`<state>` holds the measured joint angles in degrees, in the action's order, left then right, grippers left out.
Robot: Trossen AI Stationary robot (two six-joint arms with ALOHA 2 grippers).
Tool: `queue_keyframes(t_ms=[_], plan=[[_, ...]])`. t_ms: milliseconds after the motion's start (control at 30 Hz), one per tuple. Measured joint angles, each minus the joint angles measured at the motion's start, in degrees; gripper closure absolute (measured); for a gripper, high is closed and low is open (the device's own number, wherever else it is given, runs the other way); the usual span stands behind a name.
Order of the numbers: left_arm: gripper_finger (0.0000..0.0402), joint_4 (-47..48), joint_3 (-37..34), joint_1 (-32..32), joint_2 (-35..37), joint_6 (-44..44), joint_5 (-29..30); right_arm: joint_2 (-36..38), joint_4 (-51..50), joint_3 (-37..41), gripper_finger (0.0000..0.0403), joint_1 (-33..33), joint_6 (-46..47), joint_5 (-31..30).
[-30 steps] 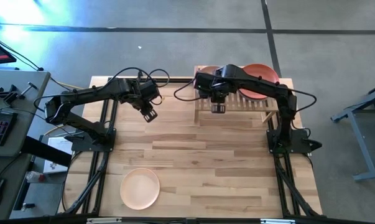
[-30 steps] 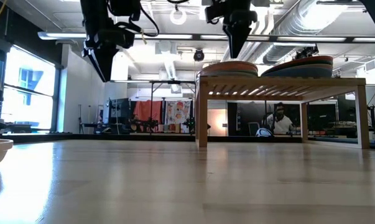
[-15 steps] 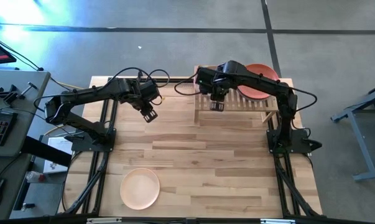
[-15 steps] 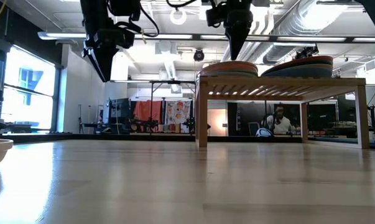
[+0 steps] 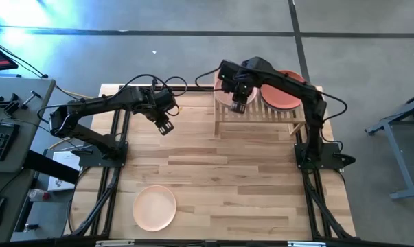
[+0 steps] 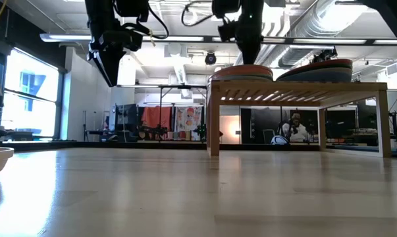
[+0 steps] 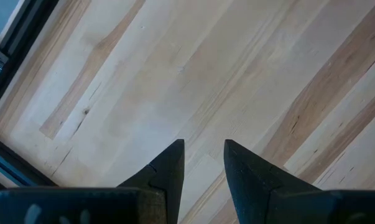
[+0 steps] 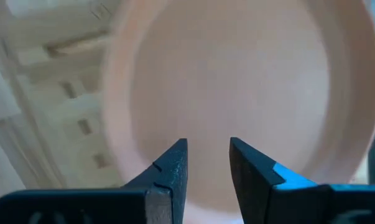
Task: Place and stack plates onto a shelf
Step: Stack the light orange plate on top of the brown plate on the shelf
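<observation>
Plates sit in two stacks on the shelf [image 5: 261, 115]: the stack under my right gripper [image 5: 237, 104] has a pinkish plate [image 8: 237, 93] on top, and the neighbouring stack is topped by an orange-red plate [image 5: 283, 97]. One peach plate [image 5: 154, 208] lies alone on the tabletop [image 5: 227, 178], near the front edge on the left arm's side, well apart from the shelf.

My right gripper hangs just above the pinkish plate, its fingers a narrow gap apart and holding nothing. My left gripper [image 5: 165, 125] hovers over bare tabletop to the left of the shelf, likewise slightly parted and empty.

My worry is the right arm. It is low over the stack, so pulling away sideways instead of rising first could catch the rim and slide the top plate off, or drag the stack toward the shelf edge. In the low view the stacks look a little uneven, so a nudge could tip them. The peach plate is also near the tabletop edge; a clumsy pinch on its rim by the left gripper could push it off.
</observation>
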<state>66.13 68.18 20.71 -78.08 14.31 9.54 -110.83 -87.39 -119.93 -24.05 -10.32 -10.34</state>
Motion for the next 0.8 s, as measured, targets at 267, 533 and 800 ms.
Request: queue_keyframes(t_ms=[267, 533, 800], plan=[[0.03, 0.0, 0.0, 0.0, 0.0, 0.0, 0.0, -1.6, -0.1, 0.1, 0.0308, -1.0, -0.6, 0.3], [0.03, 0.0, 0.0, 0.0, 0.0, 0.1, 0.0, -4.0, -0.3, 0.1, 0.0308, -1.1, -0.6, 1.8], [0.03, 0.0, 0.0, 0.0, 0.0, 0.5, 0.0, -4.3, -0.9, -0.3, 0.0308, -1.0, 0.0, 0.1]])
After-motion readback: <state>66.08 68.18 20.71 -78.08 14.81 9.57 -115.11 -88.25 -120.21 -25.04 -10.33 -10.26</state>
